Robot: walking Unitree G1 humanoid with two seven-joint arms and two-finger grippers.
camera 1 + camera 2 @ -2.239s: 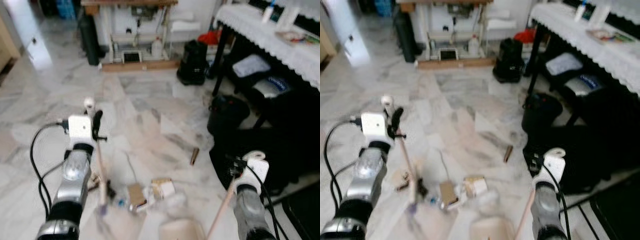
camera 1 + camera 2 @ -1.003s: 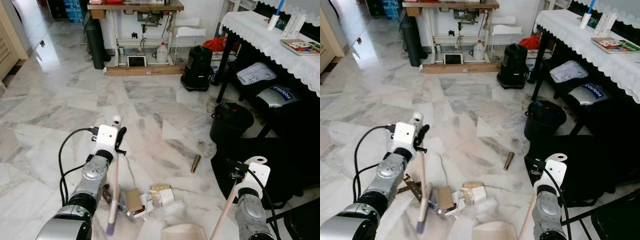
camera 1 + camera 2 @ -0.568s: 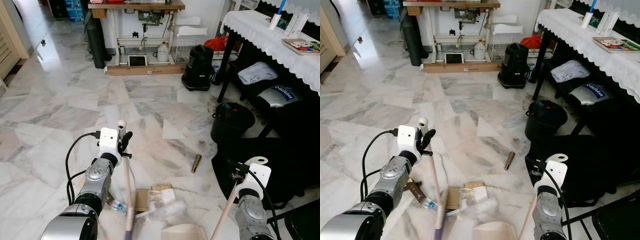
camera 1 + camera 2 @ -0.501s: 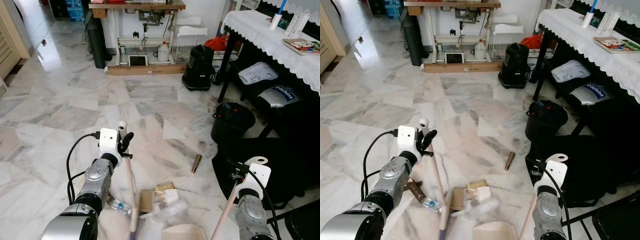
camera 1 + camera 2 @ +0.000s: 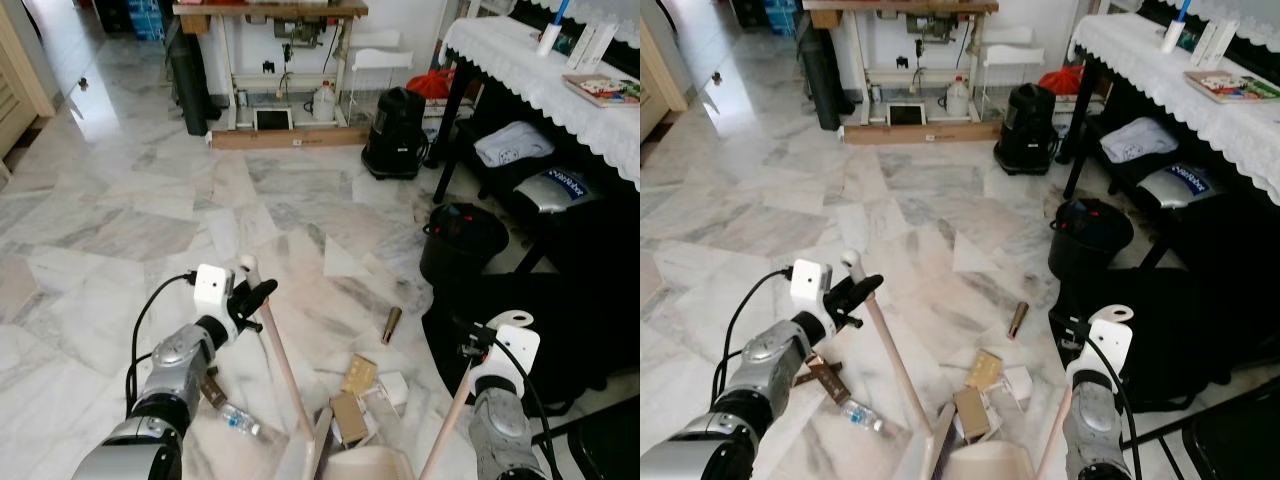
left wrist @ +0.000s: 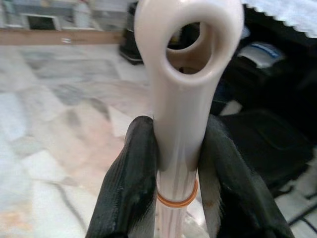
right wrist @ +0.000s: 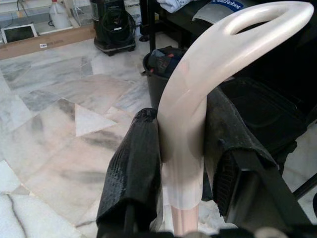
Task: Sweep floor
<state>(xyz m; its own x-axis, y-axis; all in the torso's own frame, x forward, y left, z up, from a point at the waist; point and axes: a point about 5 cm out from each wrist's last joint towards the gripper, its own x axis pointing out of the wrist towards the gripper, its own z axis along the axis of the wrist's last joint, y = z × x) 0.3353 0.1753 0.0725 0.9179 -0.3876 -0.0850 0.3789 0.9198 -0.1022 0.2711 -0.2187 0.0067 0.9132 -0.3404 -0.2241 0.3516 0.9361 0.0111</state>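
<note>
- The left gripper [image 6: 176, 163] is clamped on the upper end of the broom handle [image 5: 280, 360]; both black fingers [image 6: 131, 183] press against the cream shaft just below its looped tip.
- From that gripper the broom handle slants down and toward the robot's right, reaching the floor [image 5: 130, 200] beside the litter.
- The broom head [image 5: 318, 445] sits low at the far end of the handle, right next to the dustpan [image 5: 365, 462].
- The right gripper [image 7: 181, 163] is closed around the dustpan handle [image 5: 452, 420], fingers on either side just under its curved loop.
- The dustpan handle runs down from the right gripper toward the robot's left, and the cream dustpan rests on the floor at its lower end.
- Cardboard scraps [image 5: 358, 375] and a small white box [image 5: 392, 386] lie between the two grippers, just beyond the dustpan's mouth; one brown piece [image 5: 347, 416] touches the dustpan's edge.
- A crushed plastic bottle [image 5: 238, 420] lies below the left gripper, on the side away from the dustpan.
- A brown tube [image 5: 391, 324] lies on the floor ahead of the right gripper, well apart from the dustpan.
- A black bin [image 5: 459, 240] stands farther out beyond the right gripper, next to a table with a white lace cloth [image 5: 540, 70].
</note>
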